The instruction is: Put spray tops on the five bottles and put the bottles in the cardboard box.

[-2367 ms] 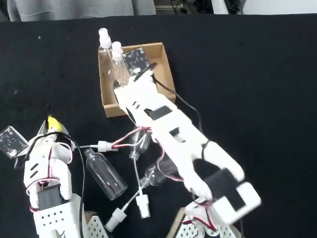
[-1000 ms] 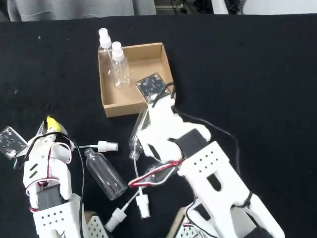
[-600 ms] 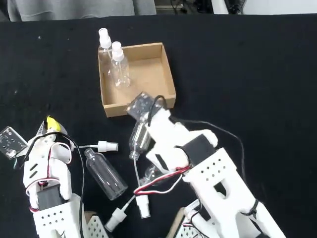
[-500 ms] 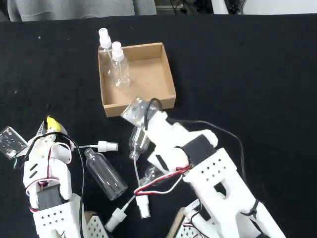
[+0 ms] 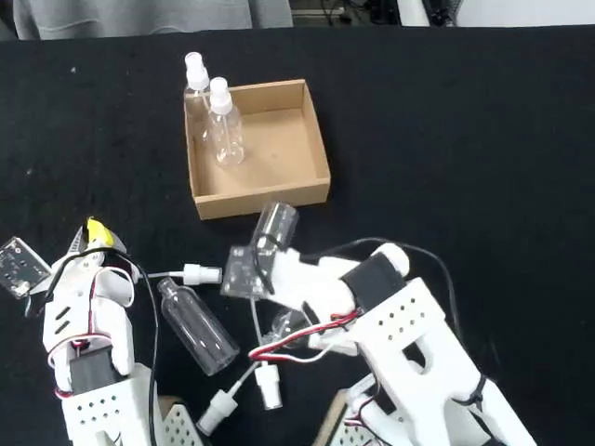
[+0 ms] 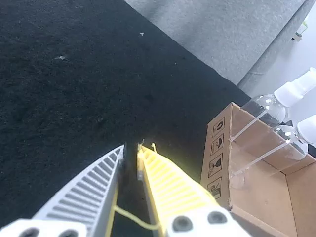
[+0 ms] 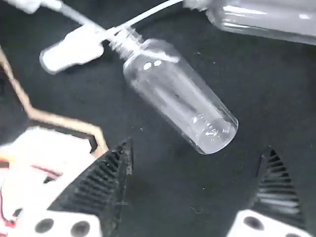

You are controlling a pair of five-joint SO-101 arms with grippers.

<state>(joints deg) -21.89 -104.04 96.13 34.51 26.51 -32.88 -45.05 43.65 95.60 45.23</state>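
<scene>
The cardboard box (image 5: 311, 139) holds two capped bottles (image 5: 223, 130) standing against one wall; the left wrist view shows them too (image 6: 276, 106). My right gripper (image 7: 197, 150) is open and hovers over an uncapped clear bottle (image 7: 180, 98) lying on the cloth, with a white spray top (image 7: 71, 49) just off its neck. My right arm (image 5: 372, 279) stretches across the loose bottles. Another uncapped bottle (image 5: 275, 226) lies just in front of the box, and a third (image 5: 197, 325) lies beside a spray top (image 5: 200, 274). My left gripper (image 5: 96, 230) rests shut and empty at the near left.
Two more spray tops (image 5: 270, 386) (image 5: 220, 406) with long dip tubes lie near the arms' bases. A second bottle's body (image 7: 266, 19) lies beyond the one under the right gripper. The black cloth to the right of the box is bare.
My right arm has pulled back from the box and turned its wrist down over the loose bottles. The bottle in front of the box has not moved. The left arm has not moved.
</scene>
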